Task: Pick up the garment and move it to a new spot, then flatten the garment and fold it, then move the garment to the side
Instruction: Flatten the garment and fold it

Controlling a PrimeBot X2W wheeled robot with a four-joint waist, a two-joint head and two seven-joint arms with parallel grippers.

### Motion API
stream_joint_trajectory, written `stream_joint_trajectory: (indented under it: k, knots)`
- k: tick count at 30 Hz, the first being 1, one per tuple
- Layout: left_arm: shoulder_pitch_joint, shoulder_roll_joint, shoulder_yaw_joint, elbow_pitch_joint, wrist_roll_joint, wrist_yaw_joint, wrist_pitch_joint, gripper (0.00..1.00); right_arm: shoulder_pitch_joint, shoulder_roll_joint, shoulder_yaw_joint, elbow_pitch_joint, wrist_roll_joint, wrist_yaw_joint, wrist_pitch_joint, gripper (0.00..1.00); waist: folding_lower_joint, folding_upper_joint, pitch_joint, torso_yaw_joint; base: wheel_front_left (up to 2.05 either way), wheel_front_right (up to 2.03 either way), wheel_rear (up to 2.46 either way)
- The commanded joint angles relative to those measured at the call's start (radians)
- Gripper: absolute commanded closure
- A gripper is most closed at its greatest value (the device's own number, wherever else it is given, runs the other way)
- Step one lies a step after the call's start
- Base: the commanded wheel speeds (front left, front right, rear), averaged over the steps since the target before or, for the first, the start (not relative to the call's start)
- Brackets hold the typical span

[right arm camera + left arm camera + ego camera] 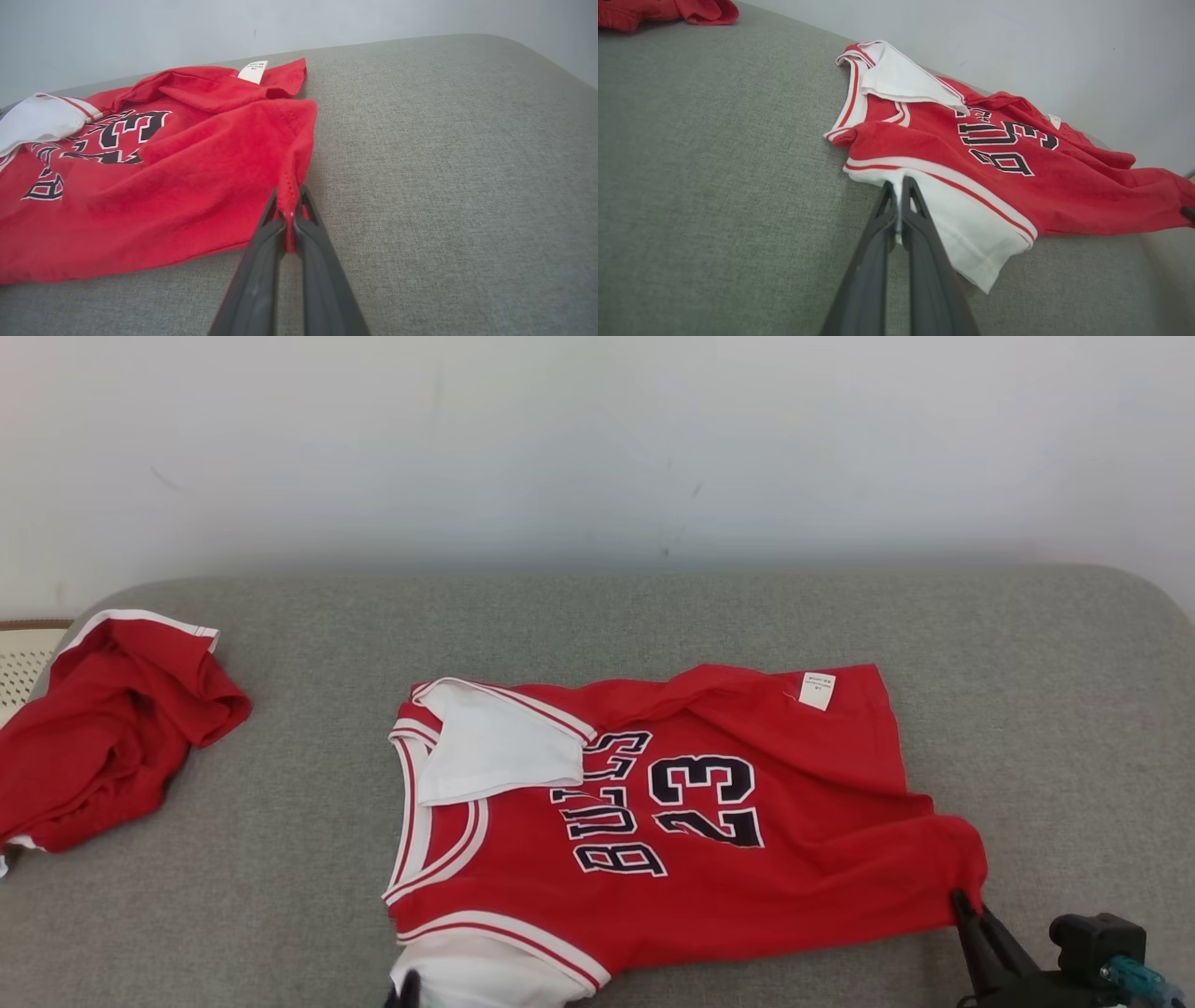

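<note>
Garment (709,803) hem corner is pinched between the closed fingers of the right gripper (288,193). The left gripper (899,186) is likewise clamped on the edge of the white sleeve (966,224). The piece is red with black lettering. It lies mostly flat at the middle of the grey cushion (280,896), toward the cushion's near edge, with its far side folded over. A second red cloth (103,737) sits crumpled at the cushion's left end.

Right gripper (963,902) pinches a corner of the jersey (794,859).

head: above, facing down | wrists: low, close | shared: garment (794,887)
</note>
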Motion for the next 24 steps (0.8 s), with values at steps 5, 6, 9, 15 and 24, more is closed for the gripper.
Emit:
stream_joint_trajectory:
  k: [5, 6, 9, 15, 24]
  knots:
    - [-0.070, 0.071, 0.023, -0.105, 0.039, 0.004, 0.033, 1.00, 0.035, -0.019, -0.011, -0.175, 0.016, 0.000, 0.095, 1.00, 0.0001, 0.0000, 0.012, -0.023, 0.00, 0.00, 0.00]
    - [-0.090, 0.084, 0.028, -0.122, 0.037, 0.001, 0.046, 1.00, 0.029, -0.016, -0.016, -0.203, 0.021, 0.000, 0.114, 1.00, 0.0001, 0.0000, 0.017, -0.028, 0.00, 0.00, 0.00]
    - [-0.177, 0.130, 0.051, -0.162, 0.032, -0.016, 0.096, 1.00, -0.012, 0.003, -0.041, -0.267, 0.039, 0.000, 0.170, 1.00, 0.0001, 0.0000, 0.041, -0.045, 0.00, 0.00, 0.00]
    - [-0.421, 0.214, 0.076, -0.179, 0.033, -0.066, 0.210, 1.00, -0.182, 0.061, -0.058, -0.305, 0.049, 0.000, 0.261, 1.00, 0.0001, 0.0000, 0.128, -0.068, 0.00, 0.00, 0.00]
    - [-0.992, 0.292, 0.056, -0.011, 0.020, -0.173, 0.367, 1.00, -0.709, 0.077, -0.045, -0.132, 0.132, 0.000, 0.375, 1.00, 0.0001, 0.0000, 0.315, -0.076, 0.00, 0.00, 0.00]
